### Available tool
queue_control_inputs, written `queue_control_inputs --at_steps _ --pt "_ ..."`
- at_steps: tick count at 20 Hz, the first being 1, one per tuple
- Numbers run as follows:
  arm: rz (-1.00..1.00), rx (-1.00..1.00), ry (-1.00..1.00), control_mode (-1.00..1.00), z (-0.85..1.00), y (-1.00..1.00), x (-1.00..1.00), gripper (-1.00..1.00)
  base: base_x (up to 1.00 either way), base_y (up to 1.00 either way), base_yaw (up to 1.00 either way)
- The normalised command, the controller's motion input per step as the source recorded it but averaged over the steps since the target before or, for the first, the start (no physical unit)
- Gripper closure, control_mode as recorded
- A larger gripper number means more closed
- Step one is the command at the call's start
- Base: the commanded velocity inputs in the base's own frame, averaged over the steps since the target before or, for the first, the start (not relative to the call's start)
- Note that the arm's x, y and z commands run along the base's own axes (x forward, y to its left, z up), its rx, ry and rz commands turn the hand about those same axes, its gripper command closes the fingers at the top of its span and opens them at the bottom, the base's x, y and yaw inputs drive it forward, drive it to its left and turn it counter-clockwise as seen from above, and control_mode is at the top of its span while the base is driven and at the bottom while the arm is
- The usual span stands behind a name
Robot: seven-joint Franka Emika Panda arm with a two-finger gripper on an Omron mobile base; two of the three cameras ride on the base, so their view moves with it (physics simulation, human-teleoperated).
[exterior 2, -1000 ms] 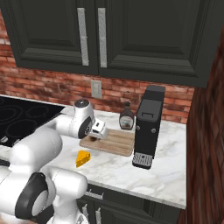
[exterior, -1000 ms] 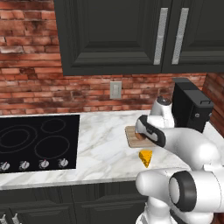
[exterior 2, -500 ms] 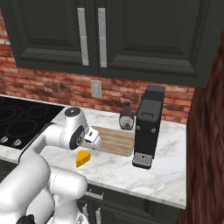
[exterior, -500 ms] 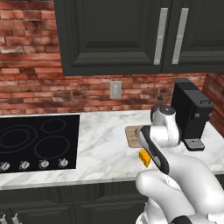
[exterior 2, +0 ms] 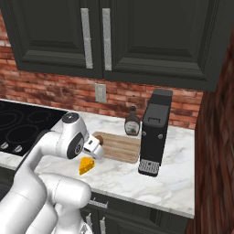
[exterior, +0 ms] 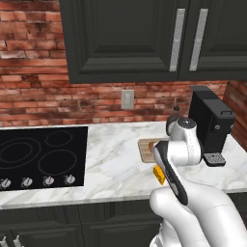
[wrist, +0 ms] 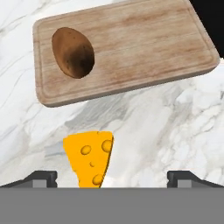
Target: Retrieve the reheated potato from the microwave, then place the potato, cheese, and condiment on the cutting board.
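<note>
Your gripper [wrist: 112,177]: jaws wide apart, empty, above the cheese [wrist: 89,159] on marble; potato [wrist: 73,52] lying on cutting board [wrist: 144,48].

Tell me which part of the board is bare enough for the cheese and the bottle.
The board is bare from the potato across to its far end beside the coffee machine; both would fit there. The potato's end is taken. The cheese lies on the counter just off the board, under the open claw. The bottle stands behind the board, close to the machine.
</note>
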Motion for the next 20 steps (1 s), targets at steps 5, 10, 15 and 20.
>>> queue_control_inputs --at_steps 5,10,15,20 --pt "-0.08 0.00 0.01 -1.00 -0.09 0.03 -0.16 -1.00 0.00 0.00 0.00" --pt "-0.01 0.05 0.01 -1.00 -0.16 0.05 -0.01 -1.00 0.00 0.00 0.00" --pt "0.04 0.13 0.00 -1.00 -0.16 0.17 0.00 -1.00 0.00 0.00 0.00" --pt "0.03 0.06 0.01 -1.00 -0.29 0.18 0.04 -1.00 0.00 0.00 0.00"
